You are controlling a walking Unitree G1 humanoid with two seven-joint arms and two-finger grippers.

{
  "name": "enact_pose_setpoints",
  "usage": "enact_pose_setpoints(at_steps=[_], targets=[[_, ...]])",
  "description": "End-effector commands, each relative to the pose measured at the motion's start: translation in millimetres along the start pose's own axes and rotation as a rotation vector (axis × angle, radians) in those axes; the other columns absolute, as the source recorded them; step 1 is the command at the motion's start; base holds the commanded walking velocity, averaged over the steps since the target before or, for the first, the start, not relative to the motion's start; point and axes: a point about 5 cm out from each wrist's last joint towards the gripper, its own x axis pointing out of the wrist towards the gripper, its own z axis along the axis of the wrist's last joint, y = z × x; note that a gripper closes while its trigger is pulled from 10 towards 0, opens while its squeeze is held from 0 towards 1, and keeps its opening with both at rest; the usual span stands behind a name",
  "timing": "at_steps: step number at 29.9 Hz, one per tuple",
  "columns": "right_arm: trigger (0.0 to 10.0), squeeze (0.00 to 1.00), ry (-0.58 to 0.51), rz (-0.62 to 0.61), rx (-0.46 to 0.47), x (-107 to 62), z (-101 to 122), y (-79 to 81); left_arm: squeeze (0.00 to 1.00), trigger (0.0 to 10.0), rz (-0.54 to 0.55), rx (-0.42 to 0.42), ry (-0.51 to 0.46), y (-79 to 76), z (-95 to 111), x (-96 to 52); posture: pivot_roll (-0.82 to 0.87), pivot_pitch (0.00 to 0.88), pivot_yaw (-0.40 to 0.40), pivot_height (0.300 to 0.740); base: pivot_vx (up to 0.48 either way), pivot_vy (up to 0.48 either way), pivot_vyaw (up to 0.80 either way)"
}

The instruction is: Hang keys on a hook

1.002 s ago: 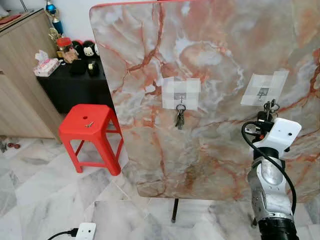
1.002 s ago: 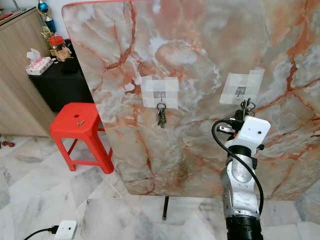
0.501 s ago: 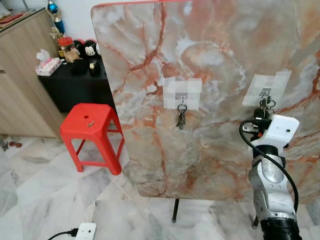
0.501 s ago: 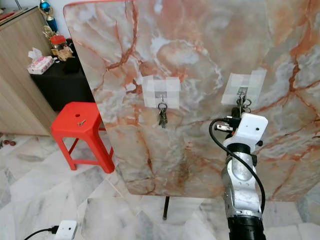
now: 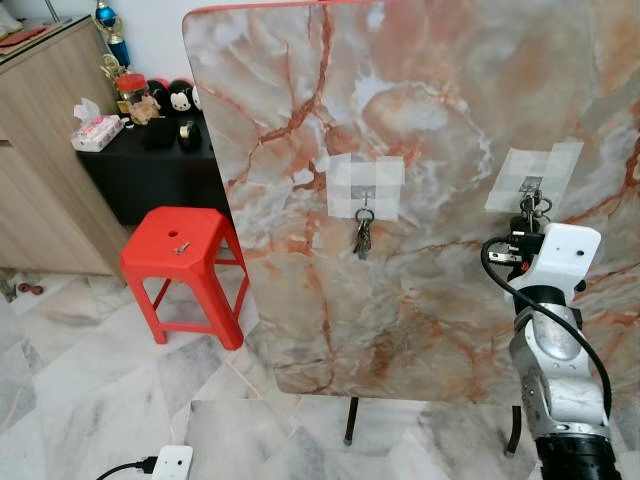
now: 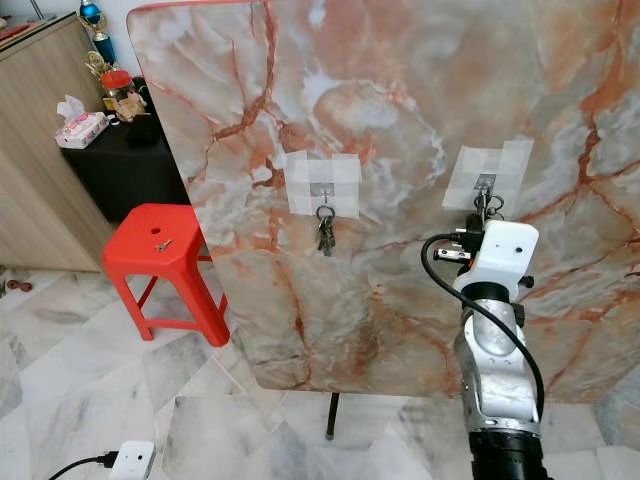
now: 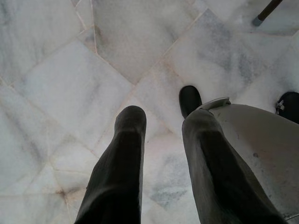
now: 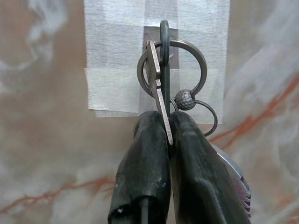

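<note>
**Keys at the right hook**

My left pincer hangs idle over the marble floor, fingers apart. My right pincer is clamped on the keys, ring up against the taped hook on the upright marble panel. Another key bunch hangs on the left hook

The right gripper is cut off at the frame edge in the right wrist view, and its fingers are screened by its white wrist housing in the head views. The lower part of the keys is pinched out of sight between the fingers. The hook above the gripper is largely covered by the key rings; whether a ring is seated on it cannot be determined, though it appears close. The board is cropped at the right.
</note>
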Motion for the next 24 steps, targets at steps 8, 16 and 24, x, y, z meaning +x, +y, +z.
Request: enact_pose_setpoints(at_steps=[8, 16, 24], targets=[[10.0, 0.0, 0.077, 0.061, -0.088, -4.5, 18, -12.3, 0.0, 10.0, -0.001, 0.022, 0.018, 2.5, -4, -1.0, -0.14, 0.0, 0.046, 0.74, 0.0, 0.0, 0.0], [10.0, 0.0, 0.15, 0.147, -0.166, -5.5, 33, -16.8, 0.0, 10.0, -0.001, 0.021, 0.016, 2.7, -4, -0.9, -0.14, 0.0, 0.048, 0.74, 0.0, 0.0, 0.0], [10.0, 0.0, 0.209, 0.177, -0.247, -5.6, 40, -24.1, 0.0, 10.0, -0.003, 0.022, 0.014, 3.3, -3, -1.0, -0.14, 0.0, 0.051, 0.74, 0.0, 0.0, 0.0]])
